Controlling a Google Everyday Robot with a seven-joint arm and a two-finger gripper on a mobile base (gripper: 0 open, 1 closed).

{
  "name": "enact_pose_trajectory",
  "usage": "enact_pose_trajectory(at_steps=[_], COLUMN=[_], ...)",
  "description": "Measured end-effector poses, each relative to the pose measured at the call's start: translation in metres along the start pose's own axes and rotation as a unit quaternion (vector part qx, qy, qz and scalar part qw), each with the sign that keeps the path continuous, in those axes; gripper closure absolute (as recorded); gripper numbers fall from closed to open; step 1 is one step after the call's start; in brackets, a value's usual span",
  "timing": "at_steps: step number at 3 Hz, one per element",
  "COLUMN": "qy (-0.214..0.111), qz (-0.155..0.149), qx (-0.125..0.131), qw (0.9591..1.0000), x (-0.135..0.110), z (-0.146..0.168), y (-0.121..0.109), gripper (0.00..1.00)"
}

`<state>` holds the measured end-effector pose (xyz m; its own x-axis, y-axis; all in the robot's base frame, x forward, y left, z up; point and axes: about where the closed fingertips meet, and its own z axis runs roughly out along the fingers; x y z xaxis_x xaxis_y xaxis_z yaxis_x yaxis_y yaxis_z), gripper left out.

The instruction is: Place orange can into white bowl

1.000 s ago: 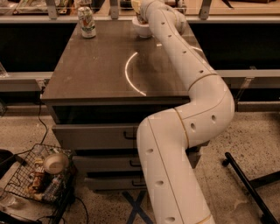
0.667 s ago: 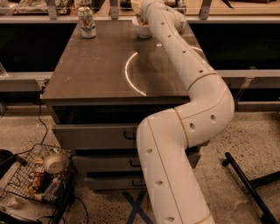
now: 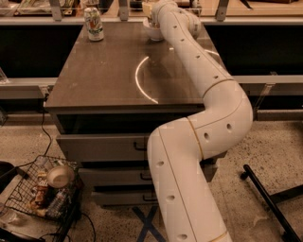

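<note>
Nearest to you, well back from the gripper (image 3: 150, 10) and low on its left, a black wire basket (image 3: 28, 189) sits on the floor. A tan round bowl (image 3: 60, 176) lies in it. That is not your bowl.

Next comes the dark grey flat table top (image 3: 104, 75). The fat white robot arm (image 3: 208, 94) reaches across it to the far edge.

Well to the gripper's left stands a white-and-green soda can with red letters (image 3: 93, 23). That is not your can.

The small round white ceramic bowl (image 3: 152, 32) sits just under the gripper, a little closer to you. The gripper hangs right above it. The wrist hides most of it, so you cannot tell if it is clamped or let go.

A small orange-tan patch shows at the gripper's left side. It is probably the orange-and-white aluminium soda can (image 3: 147, 7), resting in the bowl as the gripper lets go. You cannot tell if it stands straight.

So the bowl is below the can. The move should be to open and let go of the can. The bowl looks small.
</note>
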<state>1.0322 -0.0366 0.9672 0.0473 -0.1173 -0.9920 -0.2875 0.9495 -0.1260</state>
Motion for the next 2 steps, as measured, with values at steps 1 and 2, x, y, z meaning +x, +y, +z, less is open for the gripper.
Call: enact_pose_trajectory(at_steps=[1, 2], qy=[0.001, 0.001], qz=[0.000, 0.000], qx=[-0.001, -0.002], qw=[1.0000, 1.0000], x=[0.0015, 0.0024], z=[0.0011, 0.0017], y=[0.0021, 0.0034], gripper=[0.55, 0.32])
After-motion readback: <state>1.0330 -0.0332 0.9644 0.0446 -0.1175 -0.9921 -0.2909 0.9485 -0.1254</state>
